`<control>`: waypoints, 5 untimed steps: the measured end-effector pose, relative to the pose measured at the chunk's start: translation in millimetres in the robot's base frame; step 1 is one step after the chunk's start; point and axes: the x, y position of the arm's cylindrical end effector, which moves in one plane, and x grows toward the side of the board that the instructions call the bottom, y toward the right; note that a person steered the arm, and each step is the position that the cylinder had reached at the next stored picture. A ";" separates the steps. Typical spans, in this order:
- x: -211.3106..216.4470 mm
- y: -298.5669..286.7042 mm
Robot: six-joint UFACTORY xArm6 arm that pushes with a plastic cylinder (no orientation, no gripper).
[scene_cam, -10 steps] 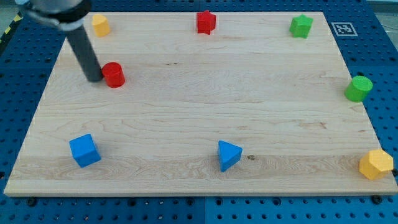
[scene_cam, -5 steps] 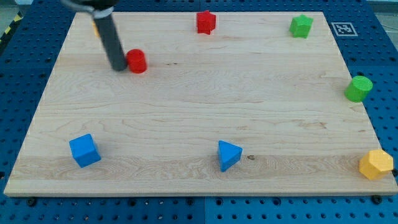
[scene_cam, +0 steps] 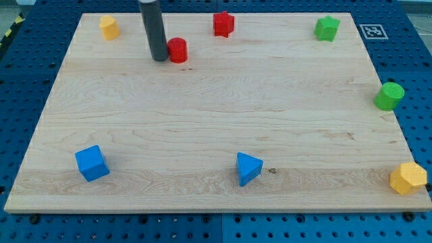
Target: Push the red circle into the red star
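Lab, blue pegboard bench [scene_cam: 34, 47], fiducial tag [scene_cam: 372, 30]

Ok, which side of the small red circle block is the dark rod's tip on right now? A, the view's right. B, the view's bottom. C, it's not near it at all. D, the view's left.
D: my tip sits right against the view's left side of the red circle block, with the red star block further off toward the view's upper right.
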 end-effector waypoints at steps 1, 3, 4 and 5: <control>7.0 2.1; 15.4 28.6; -28.4 41.5; -43.8 42.4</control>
